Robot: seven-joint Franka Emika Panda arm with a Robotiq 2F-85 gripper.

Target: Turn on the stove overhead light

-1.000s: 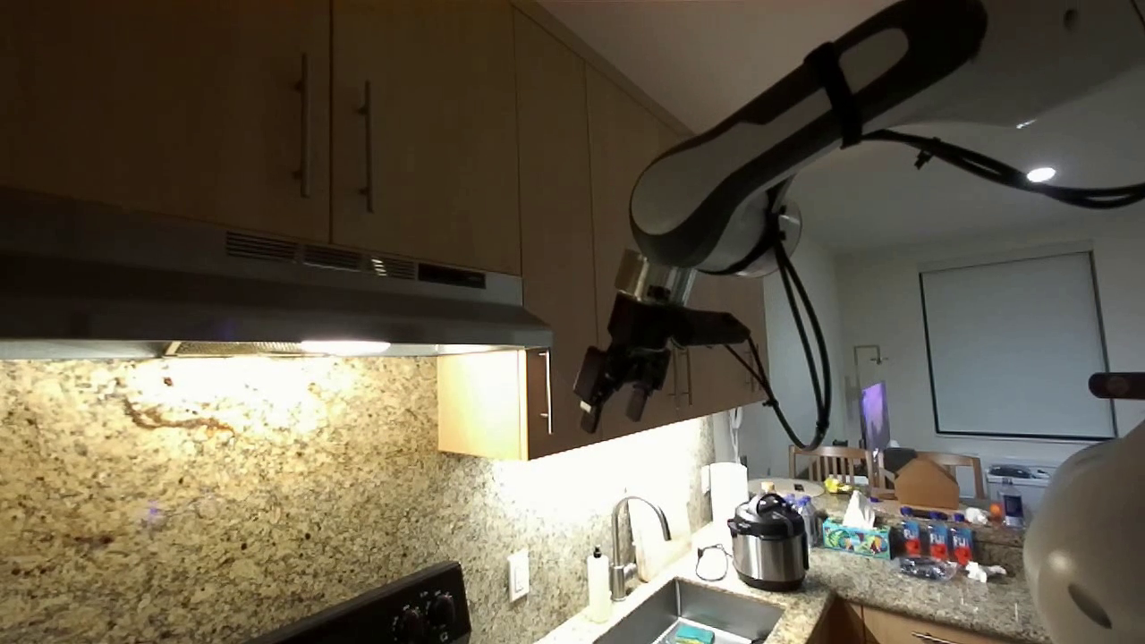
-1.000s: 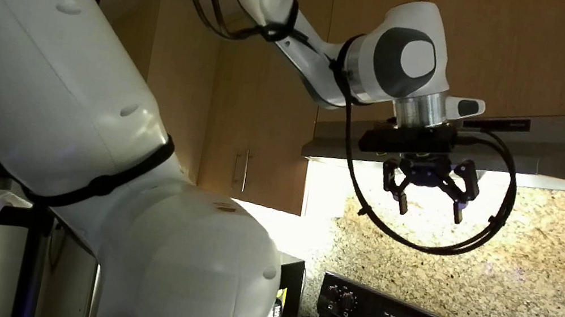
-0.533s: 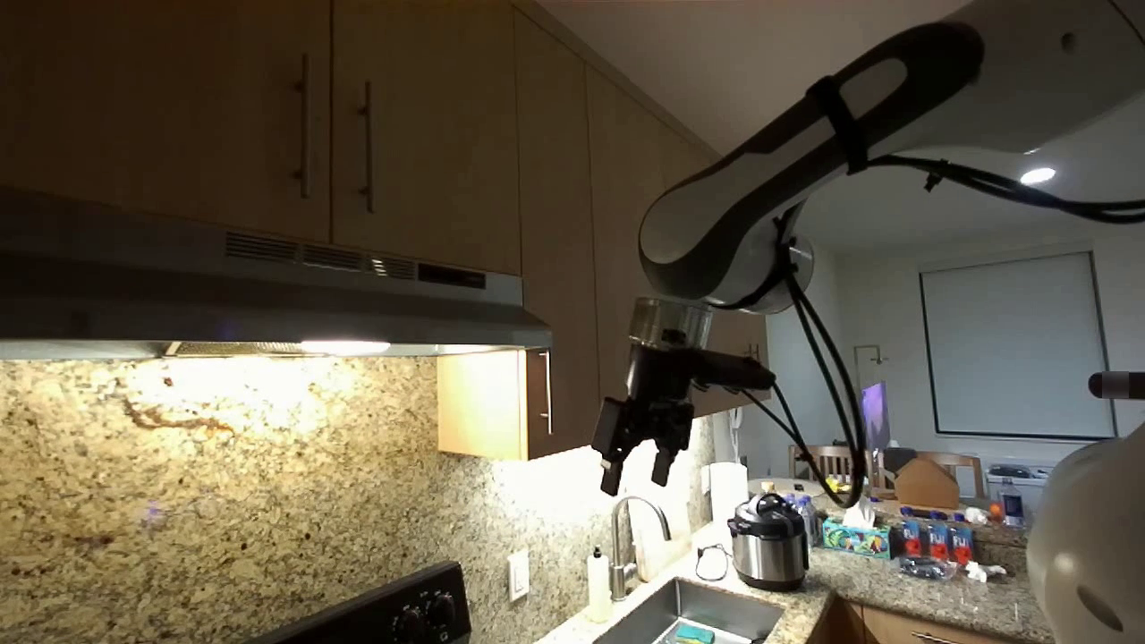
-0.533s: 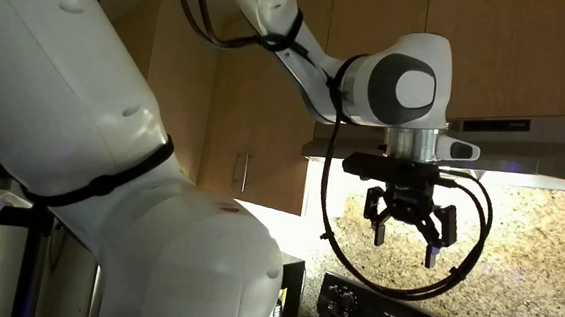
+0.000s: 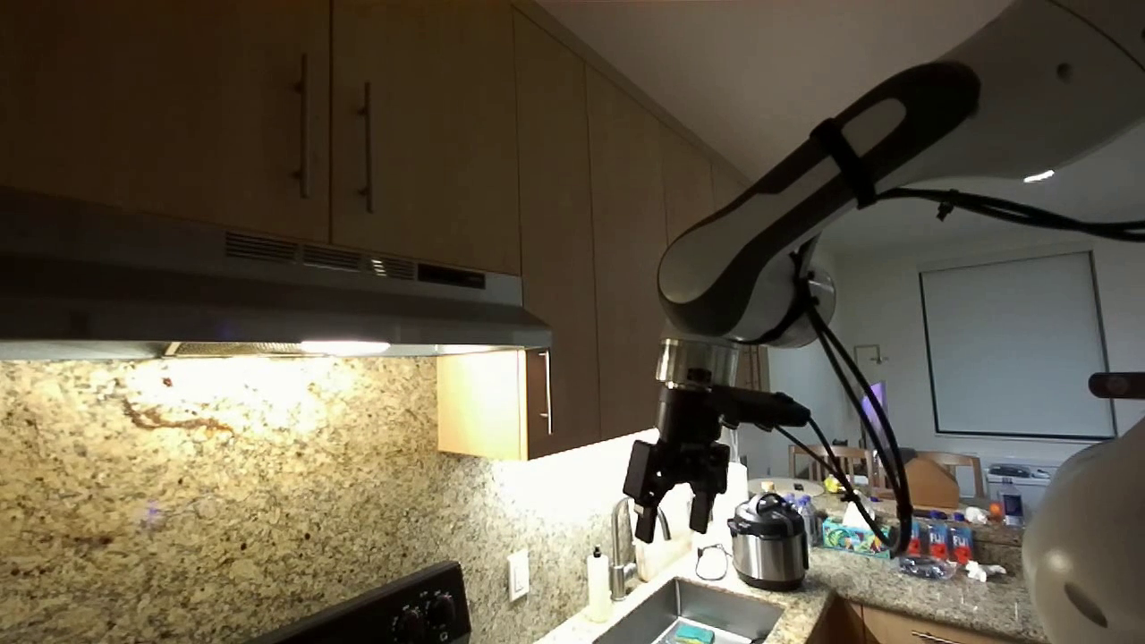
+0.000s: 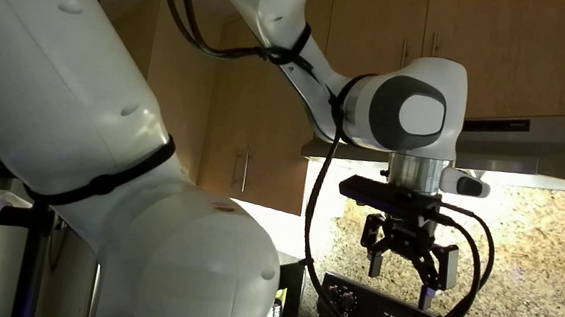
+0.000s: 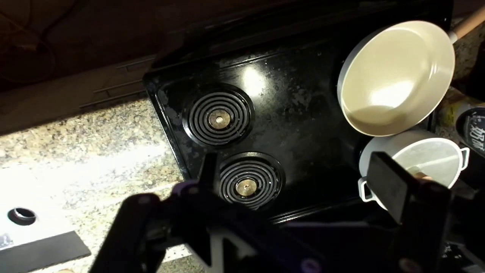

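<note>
Distance had grown over the last second: in an exterior view the gripper (image 5: pixel 673 526) had slid down and rightward, into the lower half of the frame just right of centre, well apart from the range hood (image 5: pixel 268 291) that ran across the left side. In both exterior views it hung lower than before. Its fingers (image 6: pixel 426 298) stood apart, and nothing showed between them. The lamp (image 5: pixel 344 347) under the hood, left of centre near mid-height, had not altered; it shone yellow-white, as a second earlier, and washed the stone backsplash (image 5: pixel 224 465) below. The control strip (image 5: pixel 452 275) sat near the hood's right end, too dark for any switch to be made out. The wrist view looked down on the stovetop (image 7: pixel 303 113), with a cream pan (image 7: pixel 398 68) in the upper right and a lidded white pot (image 7: pixel 435 163) just below it in the frame. Since the lamp was lit while the gripper moved off, the switching appeared finished, and the step in hand was probably a withdrawal. What remained, most likely, was only parking the gripper somewhere safe without lowering it onto the pot.
</note>
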